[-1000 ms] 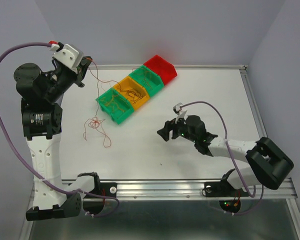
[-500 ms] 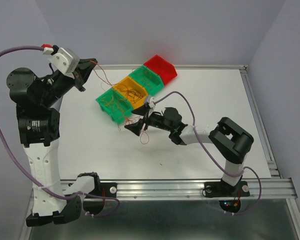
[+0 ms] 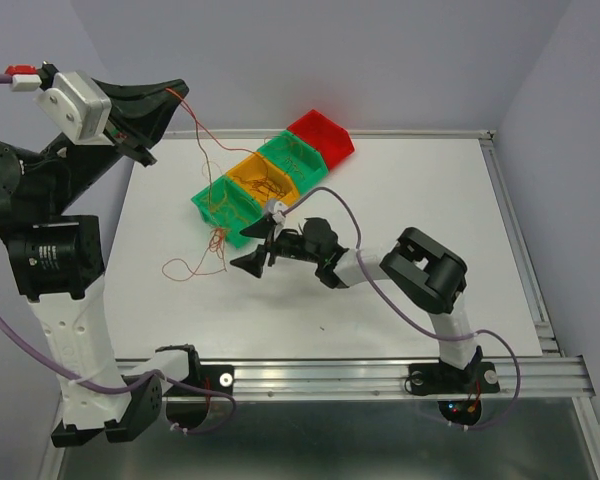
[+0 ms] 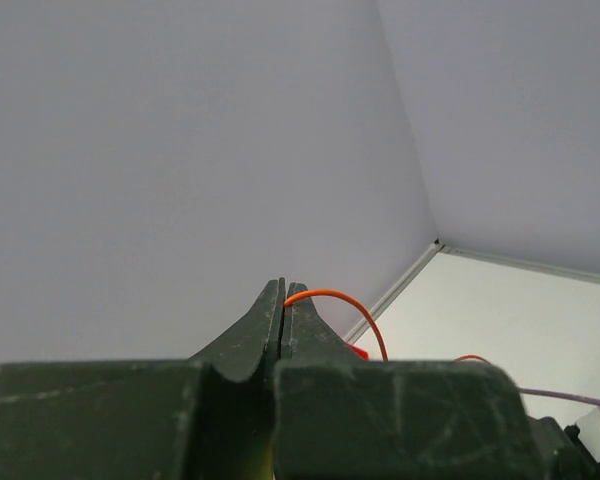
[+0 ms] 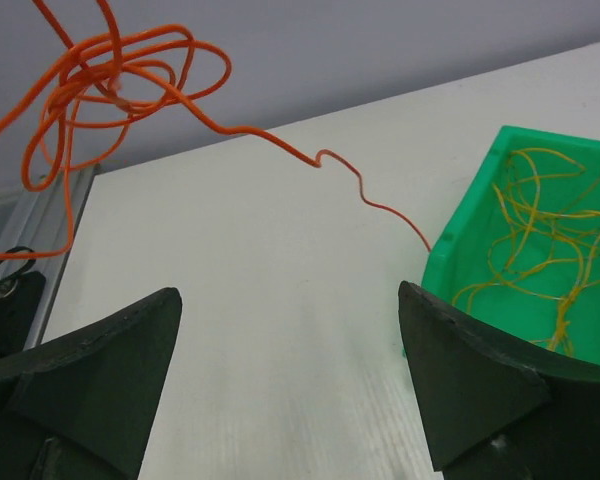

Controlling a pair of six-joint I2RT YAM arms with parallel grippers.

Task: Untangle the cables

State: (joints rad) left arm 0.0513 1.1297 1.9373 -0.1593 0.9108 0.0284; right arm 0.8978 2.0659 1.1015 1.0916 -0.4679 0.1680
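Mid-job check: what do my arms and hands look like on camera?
Left arm and right arm: white links, black joints, each trailing a thin purple cable. Left hand and right hand: dark, wedge-shaped pointed fingers. White block with red plug at the left wrist.

Four bins sit in one row on the single table [image 3: 410,190] — two green, the near green bin [image 3: 242,232] and the far green bin [image 3: 308,178], one orange bin [image 3: 280,206] and one red bin [image 3: 332,150]. There are two arms, the left arm [image 3: 75,320] and the right arm [image 3: 430,270]. The cables [image 3: 218,240] are too fine to count — one knotted orange clump, plus loose strands in three bins.
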